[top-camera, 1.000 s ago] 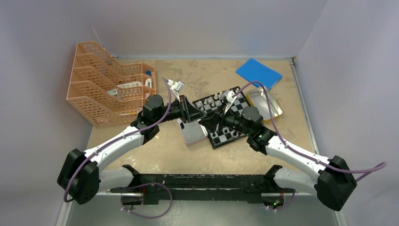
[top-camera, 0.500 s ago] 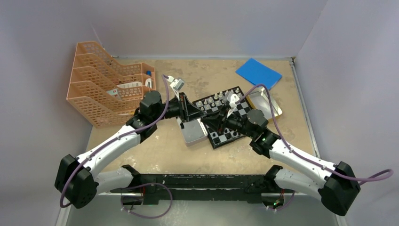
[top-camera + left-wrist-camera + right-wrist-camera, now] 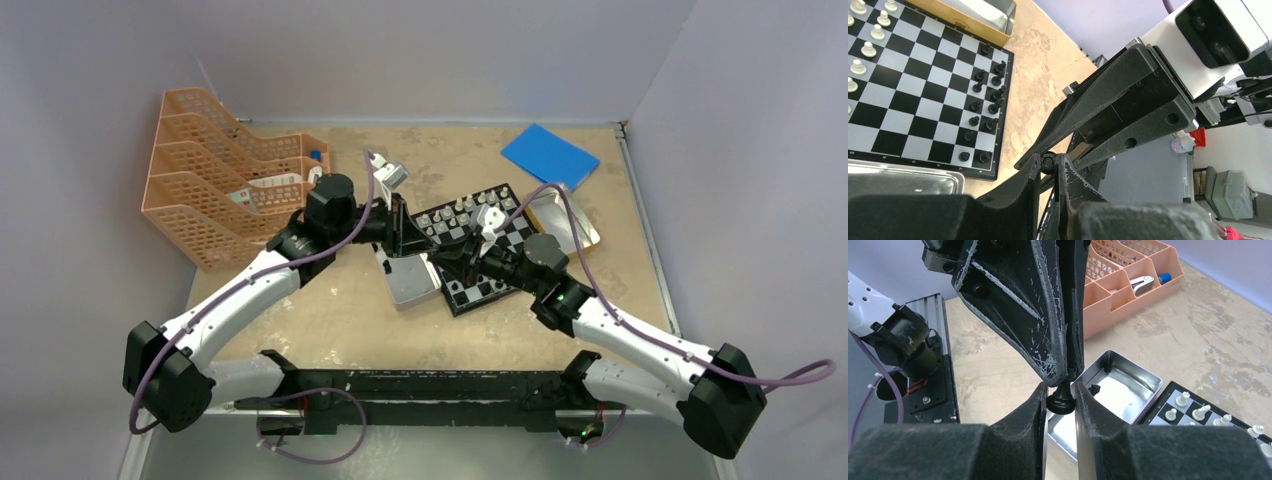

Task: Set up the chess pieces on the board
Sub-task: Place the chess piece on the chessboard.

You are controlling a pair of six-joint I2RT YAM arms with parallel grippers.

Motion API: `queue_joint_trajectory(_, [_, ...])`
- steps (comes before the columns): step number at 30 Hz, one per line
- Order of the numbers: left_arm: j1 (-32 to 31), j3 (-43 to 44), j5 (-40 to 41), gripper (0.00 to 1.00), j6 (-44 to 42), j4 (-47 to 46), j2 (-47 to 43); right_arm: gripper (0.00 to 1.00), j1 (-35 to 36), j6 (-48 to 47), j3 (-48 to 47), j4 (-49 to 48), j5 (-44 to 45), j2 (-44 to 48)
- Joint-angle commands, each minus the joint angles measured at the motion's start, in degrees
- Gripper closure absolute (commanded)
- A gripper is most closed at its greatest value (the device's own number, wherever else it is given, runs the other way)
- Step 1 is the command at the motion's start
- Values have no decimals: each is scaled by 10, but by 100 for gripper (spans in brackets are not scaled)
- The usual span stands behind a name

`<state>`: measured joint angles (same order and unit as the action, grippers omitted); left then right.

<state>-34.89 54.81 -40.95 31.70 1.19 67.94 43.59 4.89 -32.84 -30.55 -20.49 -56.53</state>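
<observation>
Looks like a mid-air hand-off: your left gripper (image 3: 1048,164) is pinched nearly closed on the head of a black piece (image 3: 1060,402) while your right gripper (image 3: 1060,409) squeezes its base, right over the tin (image 3: 1128,385) beside the board (image 3: 913,107), probably so you can set it down upright.

Black chess piece (image 3: 1061,401) held aloft; board (image 3: 923,90) flat, pieces (image 3: 979,75) lining both ends.

Right gripper (image 3: 1060,392) is clamped on the base of a black chess piece (image 3: 1061,404) at bottom centre, while the left gripper (image 3: 1066,376) pinches its top from above. Behind sits an open tin (image 3: 1135,382), with the board (image 3: 1162,409) lower right and an orange tray (image 3: 1128,285) upper right.
</observation>
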Motion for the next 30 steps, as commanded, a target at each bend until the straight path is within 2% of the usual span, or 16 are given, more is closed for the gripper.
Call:
queue_joint_trajectory(1, [2, 51, -46, 100, -54, 60, -1, 94, -10, -23, -5, 14, 52, -14])
queue_joint_trajectory(3, [2, 56, -48, 100, -62, 63, 3, 92, -10, -21, -2, 10, 50, -17])
queue_joint_trajectory(6, [3, 56, -45, 100, -60, 54, 5, 83, -10, -8, -3, 9, 42, -17])
queue_joint_trajectory(9, [2, 51, -43, 100, -64, 46, 6, 62, -10, 24, 8, -3, 49, -3])
queue_joint_trajectory(12, [2, 41, -7, 100, -77, 34, 7, 40, -10, 56, 20, 6, 61, 15])
queue_joint_trajectory(16, [2, 30, 72, 100, -117, 6, 20, 22, -10, 86, 20, 40, 161, 34])
queue_joint_trajectory(19, [2, 17, 112, 100, -130, -41, 36, 2, -11, 98, -9, 107, 221, 54])
queue_joint_trajectory(30, [-5, 24, 143, 100, -162, -111, 119, 2, -11, 191, -58, 218, 346, 111])
